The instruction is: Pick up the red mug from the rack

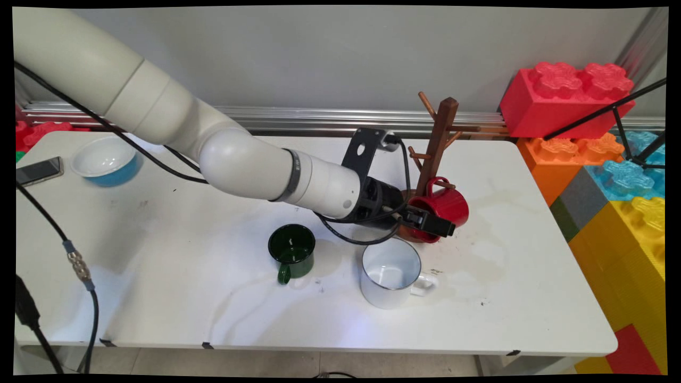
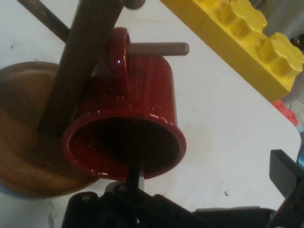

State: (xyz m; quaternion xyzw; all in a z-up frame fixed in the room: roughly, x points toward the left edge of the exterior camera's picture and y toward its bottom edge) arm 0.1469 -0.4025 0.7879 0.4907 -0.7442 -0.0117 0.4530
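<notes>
A red mug [image 1: 448,205] hangs tilted on the wooden mug tree [image 1: 439,133], its handle [image 2: 118,57] looped over a low peg [image 2: 159,48] and its mouth turned toward me. My gripper [image 1: 433,223] is at the mug's rim and stands open. One finger [image 2: 136,173] reaches into the mug's mouth, while the other finger [image 2: 285,171] stays well outside to the right, apart from the mug [image 2: 128,123]. The tree's round base [image 2: 23,133] lies under and left of the mug.
A dark green mug [image 1: 291,250] and a white mug [image 1: 391,272] stand on the table just in front of the arm. A blue bowl [image 1: 106,159] and a phone [image 1: 38,170] lie at the far left. Big toy bricks [image 1: 569,101] are stacked along the right edge.
</notes>
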